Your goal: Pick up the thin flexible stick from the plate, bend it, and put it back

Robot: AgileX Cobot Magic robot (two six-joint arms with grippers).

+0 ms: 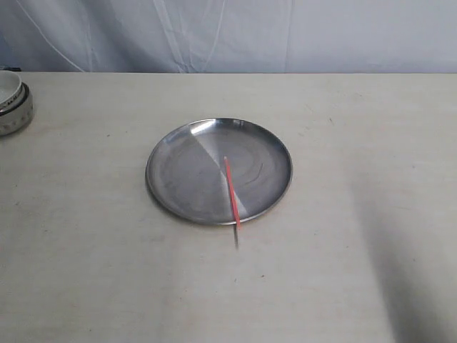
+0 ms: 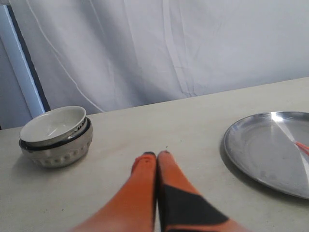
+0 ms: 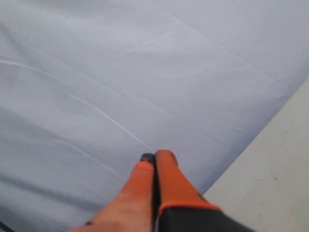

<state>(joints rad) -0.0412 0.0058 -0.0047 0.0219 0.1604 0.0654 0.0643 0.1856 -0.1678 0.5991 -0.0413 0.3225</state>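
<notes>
— Now, where is the stick (image 1: 230, 187)?
— Laid on the plate (image 1: 182, 171), one end reaching its rim. Left gripper (image 2: 157, 155) and right gripper (image 3: 155, 157) are clenched, empty; jaws should be opened, that end pinched.

Both the left gripper (image 2: 157, 154) and the right gripper (image 3: 155, 155) have smooth orange fingers tapering to rounded tips edged in black, with an angular black patch on one left finger and a black base on one right finger
</notes>
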